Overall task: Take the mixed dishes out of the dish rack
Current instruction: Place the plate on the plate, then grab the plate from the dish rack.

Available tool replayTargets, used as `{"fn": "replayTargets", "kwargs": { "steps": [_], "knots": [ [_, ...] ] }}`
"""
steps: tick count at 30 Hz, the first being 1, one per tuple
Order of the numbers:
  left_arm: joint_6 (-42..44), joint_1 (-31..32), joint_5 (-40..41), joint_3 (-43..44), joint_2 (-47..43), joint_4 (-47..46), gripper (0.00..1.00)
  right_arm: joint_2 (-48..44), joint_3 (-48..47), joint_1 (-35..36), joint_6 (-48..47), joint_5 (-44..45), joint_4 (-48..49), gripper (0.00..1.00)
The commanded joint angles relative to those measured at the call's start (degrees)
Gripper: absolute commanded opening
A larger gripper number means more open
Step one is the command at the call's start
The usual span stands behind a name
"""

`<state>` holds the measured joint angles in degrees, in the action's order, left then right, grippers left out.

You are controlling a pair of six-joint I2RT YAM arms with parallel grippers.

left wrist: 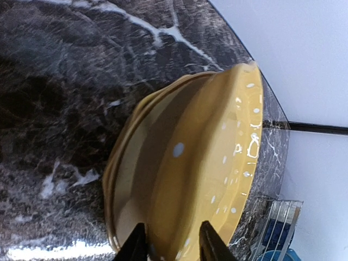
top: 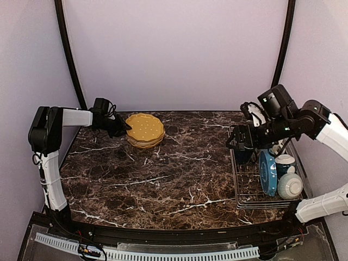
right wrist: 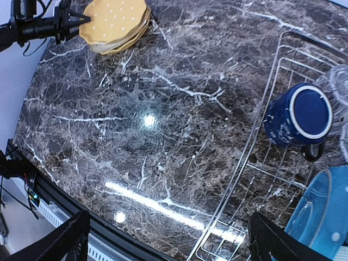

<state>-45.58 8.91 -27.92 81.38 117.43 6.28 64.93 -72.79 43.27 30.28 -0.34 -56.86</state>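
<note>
- My left tool (left wrist: 171, 242) is letting go of the near rim of the yellow plate (left wrist: 206, 152), which is lying on top of the plate stack (top: 145, 144) at the far left of the desk (top: 163, 179)
- My right tool (right wrist: 168, 244) is hanging released and gripping nothing, jaws spread wide, above the far end of the dish rack (right wrist: 283, 51)
- The dark blue cup (right wrist: 299, 114) is standing upside down in the rack, with the clear glass tumbler (right wrist: 337, 87) just beside it
- The blue white-dotted plate (top: 267, 173) is standing on edge in the rack, and a pale bowl (top: 290, 186) is sitting near it
- If I am pulling the left arm back before the fingers are letting go fully, I am risking dragging the glazed top plate off the stack
- If I am lowering the right tool for the cup, a finger could be snagging a wire or nudging the tumbler
- The round glazed cup may be rolling away from a shallow pinch
</note>
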Motion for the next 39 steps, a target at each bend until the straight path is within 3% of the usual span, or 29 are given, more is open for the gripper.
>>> {"fn": "replayTargets", "kwargs": {
  "steps": [1, 3, 6, 14, 17, 20, 27, 32, 39],
  "knots": [
    [1.4, 0.8, -2.0, 0.3, -1.1, -1.0, 0.37, -2.8, -4.2, -0.4, 0.5, 9.7, -6.0, 0.99],
    [3.6, 1.1, -0.5, 0.1, -1.7, 0.8, 0.47, -1.4, -5.2, -0.4, 0.9, 14.8, -11.4, 0.99],
    [6.3, 1.6, 2.3, -0.1, -2.6, 4.1, 0.54, 0.5, -5.2, -0.6, 2.1, 18.1, -17.1, 0.99],
    [13.2, 2.9, 11.0, 0.5, -6.1, 11.5, 0.73, -1.1, -3.1, -3.3, 4.7, 17.2, -19.8, 0.99],
    [14.6, 3.3, 14.1, 0.2, -8.3, 14.8, 0.79, -1.8, -2.5, -4.6, 5.3, 14.1, -18.1, 0.94],
    [15.0, 3.9, 17.0, -1.5, -12.7, 15.8, 0.82, -1.5, -2.2, -5.0, 6.7, 14.3, -18.1, 0.85],
    [16.5, 7.3, 17.8, -4.2, -20.5, 17.7, 0.84, -1.1, 0.9, -6.2, 10.6, 20.9, -23.2, 0.83],
    [16.3, 11.2, 15.7, -6.0, -24.3, 17.3, 0.84, -1.7, 8.3, -8.4, 8.7, 17.8, -15.7, 0.81],
    [16.0, 14.4, 15.1, -8.0, -29.8, 17.4, 0.84, -1.1, 10.8, -9.1, 9.3, 20.5, -14.6, 0.56]
  ]
}}
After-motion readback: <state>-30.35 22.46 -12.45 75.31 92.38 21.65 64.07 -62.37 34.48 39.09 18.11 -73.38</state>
